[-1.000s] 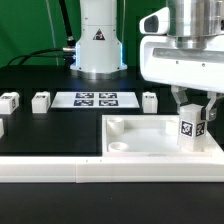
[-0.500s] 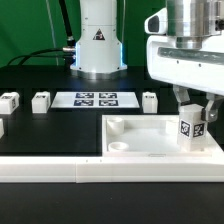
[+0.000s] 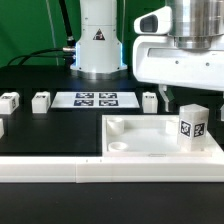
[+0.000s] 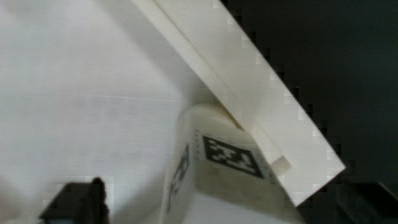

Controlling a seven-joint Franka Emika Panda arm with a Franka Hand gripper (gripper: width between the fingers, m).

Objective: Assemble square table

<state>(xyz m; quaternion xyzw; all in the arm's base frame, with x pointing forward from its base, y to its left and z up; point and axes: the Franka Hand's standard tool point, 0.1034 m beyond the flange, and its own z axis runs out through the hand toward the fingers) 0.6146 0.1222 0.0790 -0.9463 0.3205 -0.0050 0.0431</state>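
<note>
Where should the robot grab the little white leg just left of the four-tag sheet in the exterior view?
Probably from straight above, pinching the leg across its two flat opposite sides. It is a small block resting on the black surface, apart from the marker board, with bare room on both sides to close in.

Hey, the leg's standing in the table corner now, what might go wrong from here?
The leg stands upright in a corner of the square table, unheld, and may be only loosely seated, so it could tip. The open pincer hangs close above it; a sideways move might clip it.
</note>
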